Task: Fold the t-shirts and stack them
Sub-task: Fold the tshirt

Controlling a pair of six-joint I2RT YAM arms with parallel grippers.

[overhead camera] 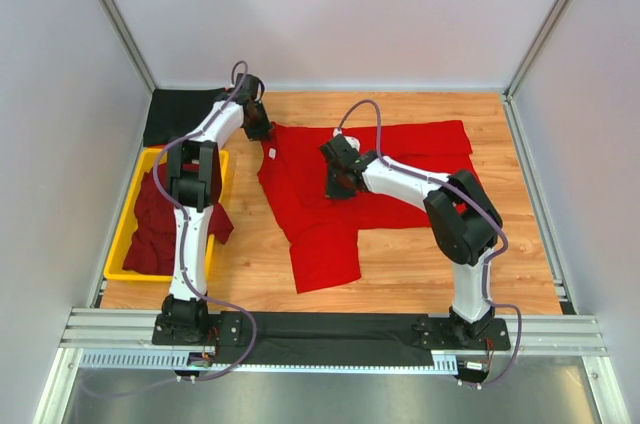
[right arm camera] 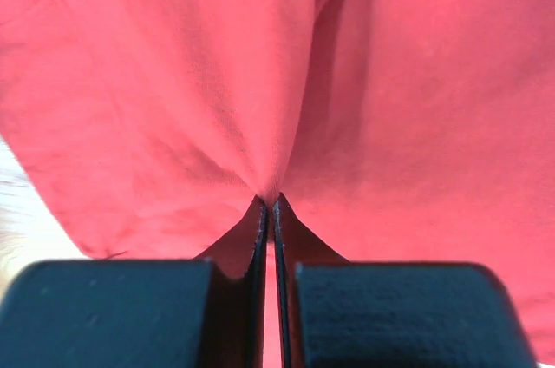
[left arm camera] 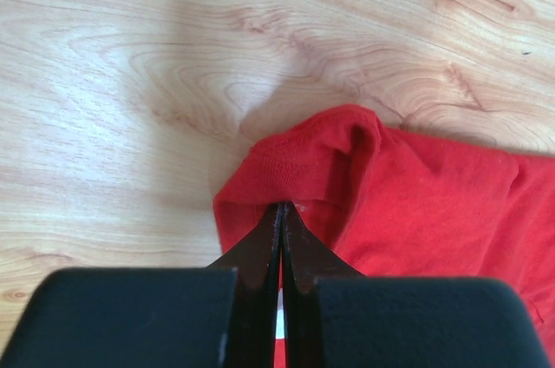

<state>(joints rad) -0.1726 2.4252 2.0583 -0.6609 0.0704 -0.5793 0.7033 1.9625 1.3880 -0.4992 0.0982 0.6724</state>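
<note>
Wooden table (overhead camera: 430, 269) surface runs outward from the arm bases. Nearest them, at about 6 o'clock of its middle, lies the near flap of the bright red t-shirt (overhead camera: 325, 244), which is spread mostly flat over the centre with a long part reaching toward 2 o'clock. At 9 o'clock, along the left edge, the yellow tray (overhead camera: 122, 234) holds a heap of dark maroon t-shirts (overhead camera: 158, 229), and some cloth spills over its right rim beside the left arm. Further out, near the middle of the red cloth, the right gripper (right arm camera: 270, 201) has its fingers pressed together, nipping a thin pleat of the red fabric between the tips so that the cloth rises into a ridge there. Beyond that, at about 11 o'clock, the left gripper (left arm camera: 280, 208) is also closed tight, pinching a bunched corner at the same shirt's edge, close to the white neck label (overhead camera: 270, 152). Farthest, in the 10 o'clock corner, a black t-shirt (overhead camera: 182, 116) lies flat on the table.
</note>
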